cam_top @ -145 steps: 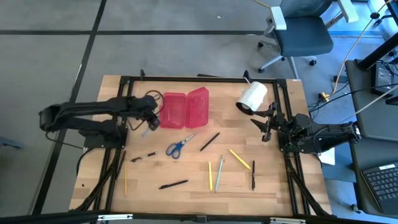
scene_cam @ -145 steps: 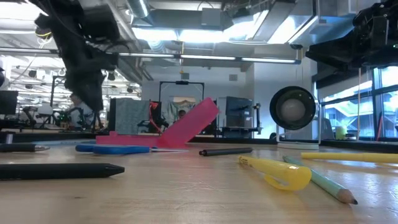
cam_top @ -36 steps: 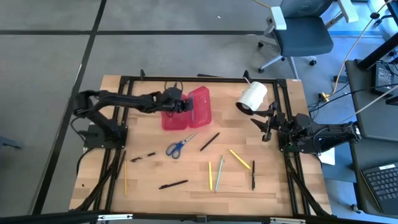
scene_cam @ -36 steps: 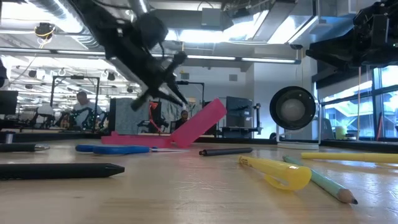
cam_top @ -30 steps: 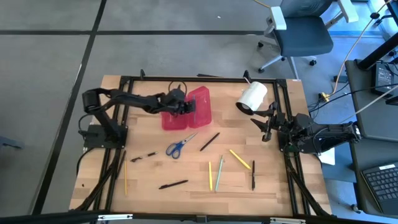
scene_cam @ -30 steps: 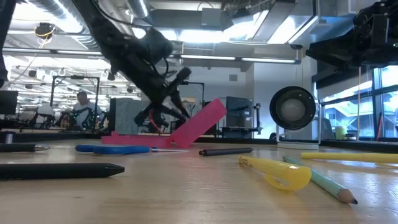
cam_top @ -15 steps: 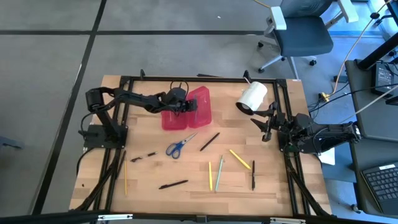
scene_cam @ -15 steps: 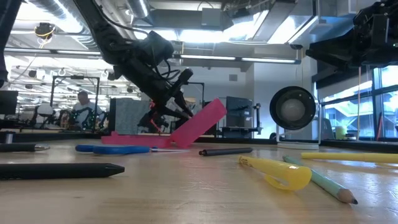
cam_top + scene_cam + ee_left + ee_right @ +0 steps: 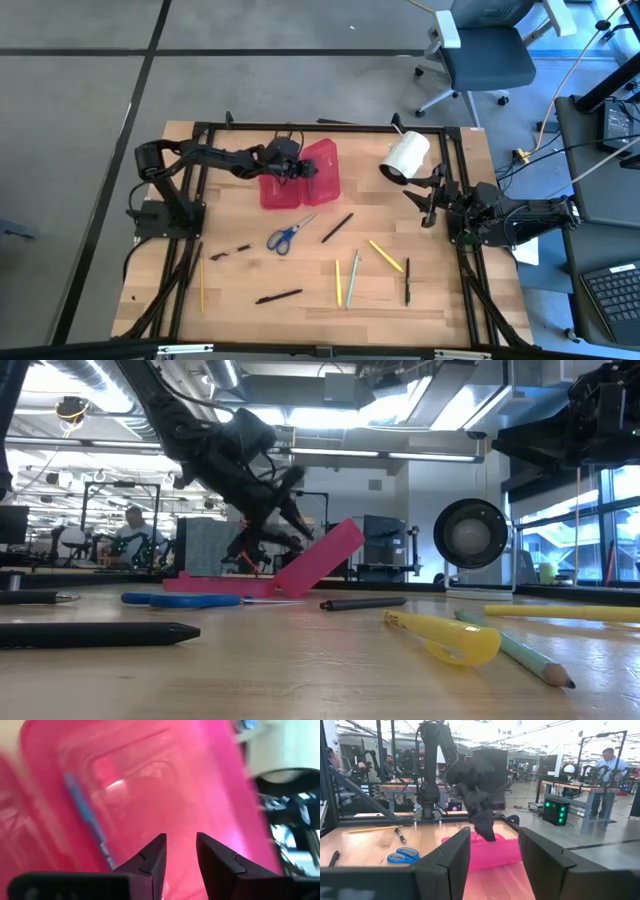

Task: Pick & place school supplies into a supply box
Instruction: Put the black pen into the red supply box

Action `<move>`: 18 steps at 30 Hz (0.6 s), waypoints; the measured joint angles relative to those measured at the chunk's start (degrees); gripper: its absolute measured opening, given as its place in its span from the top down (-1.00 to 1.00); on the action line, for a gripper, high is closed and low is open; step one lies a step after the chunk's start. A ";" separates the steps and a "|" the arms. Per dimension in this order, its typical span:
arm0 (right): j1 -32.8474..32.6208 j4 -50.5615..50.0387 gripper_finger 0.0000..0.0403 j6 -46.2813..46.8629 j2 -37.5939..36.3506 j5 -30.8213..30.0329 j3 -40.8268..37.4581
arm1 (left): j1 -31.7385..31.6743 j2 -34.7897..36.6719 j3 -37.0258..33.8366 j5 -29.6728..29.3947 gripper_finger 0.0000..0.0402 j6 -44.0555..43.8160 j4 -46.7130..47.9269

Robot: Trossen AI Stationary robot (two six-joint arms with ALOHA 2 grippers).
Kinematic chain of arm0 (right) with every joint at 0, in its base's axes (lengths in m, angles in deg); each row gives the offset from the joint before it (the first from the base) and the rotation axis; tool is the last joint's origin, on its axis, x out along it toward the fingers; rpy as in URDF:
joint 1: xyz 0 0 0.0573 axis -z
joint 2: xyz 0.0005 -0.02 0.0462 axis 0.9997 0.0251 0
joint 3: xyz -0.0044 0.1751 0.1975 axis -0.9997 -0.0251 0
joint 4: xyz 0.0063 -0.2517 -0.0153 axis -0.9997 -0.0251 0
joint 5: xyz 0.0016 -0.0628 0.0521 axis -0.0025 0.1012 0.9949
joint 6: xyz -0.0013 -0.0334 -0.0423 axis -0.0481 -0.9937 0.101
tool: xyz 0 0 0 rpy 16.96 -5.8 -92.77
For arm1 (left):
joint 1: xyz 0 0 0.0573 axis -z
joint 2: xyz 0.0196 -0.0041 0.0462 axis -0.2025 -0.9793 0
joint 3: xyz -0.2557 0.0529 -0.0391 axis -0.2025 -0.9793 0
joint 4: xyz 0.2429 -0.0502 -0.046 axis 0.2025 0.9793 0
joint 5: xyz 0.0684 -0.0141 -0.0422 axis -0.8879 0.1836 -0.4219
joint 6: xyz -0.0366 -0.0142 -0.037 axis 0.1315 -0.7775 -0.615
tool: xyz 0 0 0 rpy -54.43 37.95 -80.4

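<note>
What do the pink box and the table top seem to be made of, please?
The supply box looks like glossy translucent plastic: in the left wrist view light shines through its pink wall and a blue pen shows inside. The table top looks like pale wood with a smooth, perhaps sealed finish: plank lines and grain show. The left end effector hovers open over the box.

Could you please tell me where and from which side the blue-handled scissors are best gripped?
Probably from straight above, at the pivot of the small blue-handled scissors: they lie flat on the wooden table, apart from the pens, and there they are narrowest, so a claw could close across them.
</note>
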 joint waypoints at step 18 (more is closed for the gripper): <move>0.00 -0.06 0.14 -0.12 0.00 0.02 -0.01 | 12.75 26.63 0.02 3.90 0.48 38.56 39.70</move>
